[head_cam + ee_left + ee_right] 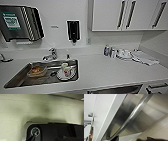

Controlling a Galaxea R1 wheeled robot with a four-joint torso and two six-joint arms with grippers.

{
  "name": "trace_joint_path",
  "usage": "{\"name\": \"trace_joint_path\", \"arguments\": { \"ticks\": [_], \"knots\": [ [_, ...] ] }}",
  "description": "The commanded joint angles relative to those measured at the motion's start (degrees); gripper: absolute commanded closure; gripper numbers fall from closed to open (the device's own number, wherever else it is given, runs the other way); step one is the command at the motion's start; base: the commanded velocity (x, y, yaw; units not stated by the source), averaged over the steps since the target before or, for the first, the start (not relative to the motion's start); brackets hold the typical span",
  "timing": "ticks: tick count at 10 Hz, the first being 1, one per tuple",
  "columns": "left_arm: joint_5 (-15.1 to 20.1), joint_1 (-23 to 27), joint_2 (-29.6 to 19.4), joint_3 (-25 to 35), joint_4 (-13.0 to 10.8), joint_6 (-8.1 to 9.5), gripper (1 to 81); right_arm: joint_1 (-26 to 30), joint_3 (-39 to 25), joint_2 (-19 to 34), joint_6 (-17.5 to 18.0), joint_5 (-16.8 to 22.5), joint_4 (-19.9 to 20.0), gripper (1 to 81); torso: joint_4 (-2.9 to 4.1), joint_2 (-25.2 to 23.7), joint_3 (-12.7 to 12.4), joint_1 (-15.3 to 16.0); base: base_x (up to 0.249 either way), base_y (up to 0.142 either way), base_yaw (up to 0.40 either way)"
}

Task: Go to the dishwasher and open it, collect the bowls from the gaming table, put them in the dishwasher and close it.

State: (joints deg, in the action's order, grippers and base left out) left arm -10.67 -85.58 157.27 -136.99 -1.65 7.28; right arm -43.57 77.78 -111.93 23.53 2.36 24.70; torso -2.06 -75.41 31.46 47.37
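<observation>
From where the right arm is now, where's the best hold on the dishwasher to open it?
Grip the long steel bar handle on the dishwasher front, near mid-length, coming at the door head-on. It stands off the flat steel panel, so the pincer's fingers can likely close across it.

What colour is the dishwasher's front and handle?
Brushed grey steel, front and bar handle alike; it shows best in the right wrist view.

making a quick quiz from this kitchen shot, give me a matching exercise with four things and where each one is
Things:
1. mug
2. soap dispenser
3. yellow-capped bottle
4. dishwasher

Places:
A. on the wall above the counter
B. under the counter edge, at the bottom of the head view
C. inside the sink
D. standing on the counter, to the right of the sink

Pairs: 1-C, 2-A, 3-D, 4-B
</observation>
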Motion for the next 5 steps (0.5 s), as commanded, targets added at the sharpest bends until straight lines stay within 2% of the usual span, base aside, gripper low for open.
{"name": "trace_joint_path", "arguments": {
  "ticks": [1,3,5],
  "knots": [
    [2.41,2.39,-0.73,0.23,0.24,-0.16,1.0,7.92,0.25,0.65,3.43,3.61,0.79,1.0,0.0,0.0,0.0,0.0,0.0,0.0,0.0],
    [2.41,2.39,-0.55,-0.21,0.24,-0.16,1.0,7.57,4.54,-3.13,7.83,3.7,0.62,1.0,0.0,0.0,0.0,0.0,0.0,0.0,0.0],
    [2.41,2.39,-0.37,-1.0,0.42,-0.16,1.0,7.83,7.64,-6.75,8.64,4.4,0.7,1.0,0.0,0.0,0.0,0.0,0.0,0.0,0.0]
  ]
}}
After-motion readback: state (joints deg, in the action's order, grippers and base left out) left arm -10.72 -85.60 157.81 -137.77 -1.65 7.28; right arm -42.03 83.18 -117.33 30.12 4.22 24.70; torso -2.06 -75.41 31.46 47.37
